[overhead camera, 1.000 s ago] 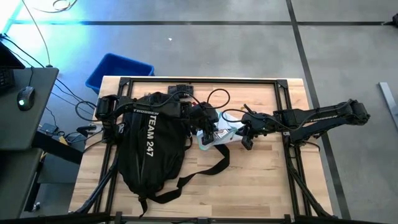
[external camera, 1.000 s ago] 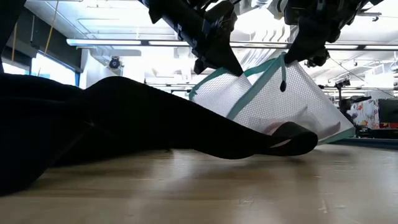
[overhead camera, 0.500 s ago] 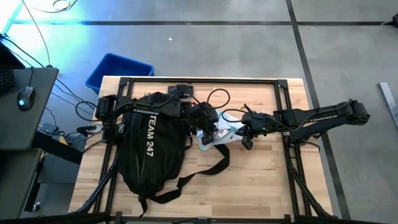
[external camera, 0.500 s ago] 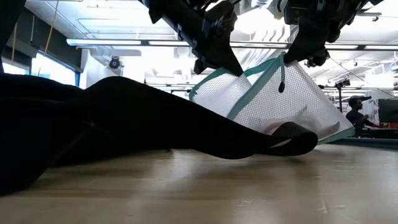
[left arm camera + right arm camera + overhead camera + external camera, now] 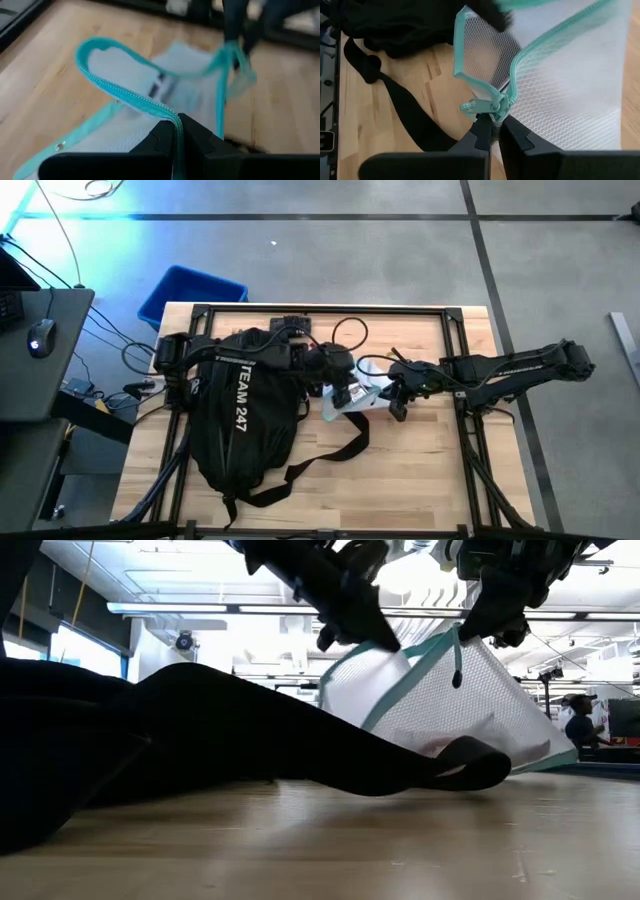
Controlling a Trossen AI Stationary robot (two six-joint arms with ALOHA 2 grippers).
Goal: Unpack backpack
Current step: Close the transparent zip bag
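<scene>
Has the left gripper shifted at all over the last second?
Yes. In the low view the left gripper, shut on the mesh pouch's teal zipper edge, moved right, toward the right gripper, which hasn't budged against the ceiling lights.

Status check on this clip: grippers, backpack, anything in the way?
Left gripper and right gripper both shut on white mesh pouch with teal zipper, held above table. Black fabric backpack lies flat. Its strap crosses beneath the pouch.
</scene>
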